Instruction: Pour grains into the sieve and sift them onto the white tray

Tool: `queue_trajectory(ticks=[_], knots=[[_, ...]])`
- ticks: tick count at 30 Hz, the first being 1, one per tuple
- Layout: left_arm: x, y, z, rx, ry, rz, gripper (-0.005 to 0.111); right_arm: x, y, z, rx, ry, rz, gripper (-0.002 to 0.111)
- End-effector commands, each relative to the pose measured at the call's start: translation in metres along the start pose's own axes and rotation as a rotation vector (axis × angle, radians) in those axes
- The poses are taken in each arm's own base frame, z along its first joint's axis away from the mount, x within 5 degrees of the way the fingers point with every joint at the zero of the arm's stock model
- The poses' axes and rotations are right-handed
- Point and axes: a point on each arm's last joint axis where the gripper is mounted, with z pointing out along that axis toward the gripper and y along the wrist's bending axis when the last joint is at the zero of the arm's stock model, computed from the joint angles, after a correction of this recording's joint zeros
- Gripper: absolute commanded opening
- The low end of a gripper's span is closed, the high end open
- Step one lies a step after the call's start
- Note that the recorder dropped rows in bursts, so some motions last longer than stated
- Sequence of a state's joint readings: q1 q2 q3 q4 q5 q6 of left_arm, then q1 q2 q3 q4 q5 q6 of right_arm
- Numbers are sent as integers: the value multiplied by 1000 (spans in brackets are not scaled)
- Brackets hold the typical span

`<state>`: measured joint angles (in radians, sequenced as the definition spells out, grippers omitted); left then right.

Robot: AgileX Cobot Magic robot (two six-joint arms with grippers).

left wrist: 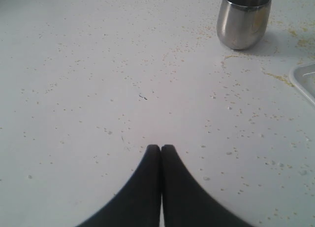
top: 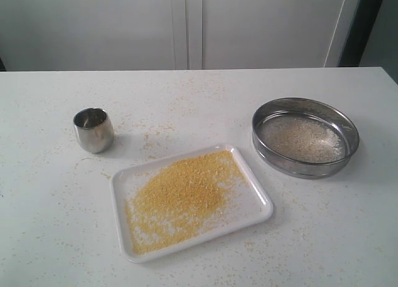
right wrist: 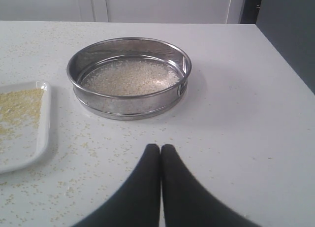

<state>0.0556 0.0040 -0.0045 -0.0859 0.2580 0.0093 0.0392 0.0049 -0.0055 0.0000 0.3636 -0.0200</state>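
The round steel sieve stands on the table at the right, with pale whitish grains lying on its mesh. In front of the centre lies the white tray, carrying a spread of fine yellow grains. A small steel cup stands upright at the left. My left gripper is shut and empty over bare table, well short of the cup. Shut and empty too, my right gripper hovers short of the sieve. Neither arm shows in the exterior view.
Loose grains are scattered over the white table around the tray, cup and sieve. White cabinet doors stand behind the table's far edge. The table's right edge runs close beside the sieve.
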Motion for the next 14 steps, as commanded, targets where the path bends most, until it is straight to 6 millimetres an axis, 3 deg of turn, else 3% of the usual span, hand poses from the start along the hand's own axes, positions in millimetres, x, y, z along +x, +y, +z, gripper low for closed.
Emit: queue_trajectory(ticks=[1, 14], knots=[[1, 0, 0, 3, -3, -22, 0, 0, 0, 0, 0, -15, -2, 0], [1, 0, 0, 3, -3, -22, 0, 0, 0, 0, 0, -15, 26, 0]])
